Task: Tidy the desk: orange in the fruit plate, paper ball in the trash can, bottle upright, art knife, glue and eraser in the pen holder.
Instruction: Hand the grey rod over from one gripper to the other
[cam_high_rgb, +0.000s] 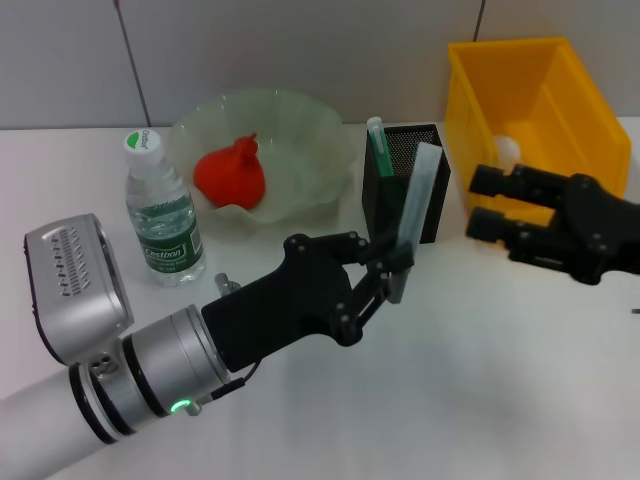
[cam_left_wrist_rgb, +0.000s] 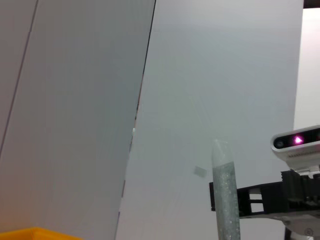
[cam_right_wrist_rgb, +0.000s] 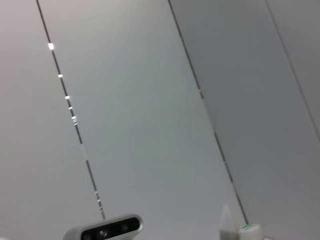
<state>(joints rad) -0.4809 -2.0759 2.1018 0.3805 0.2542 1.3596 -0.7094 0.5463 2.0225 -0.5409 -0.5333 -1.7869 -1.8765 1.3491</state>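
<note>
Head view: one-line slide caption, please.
Left claw holds a translucent glue stick by the black pen holder; right claw moves before the yellow trash can.

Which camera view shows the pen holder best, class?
The head view: the black mesh pen holder stands whole beside the yellow trash can, behind the left gripper. Both wrist views show mostly the wall, not the holder.

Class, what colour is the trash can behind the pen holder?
Yellow trash can; clearest in the head view.
</note>
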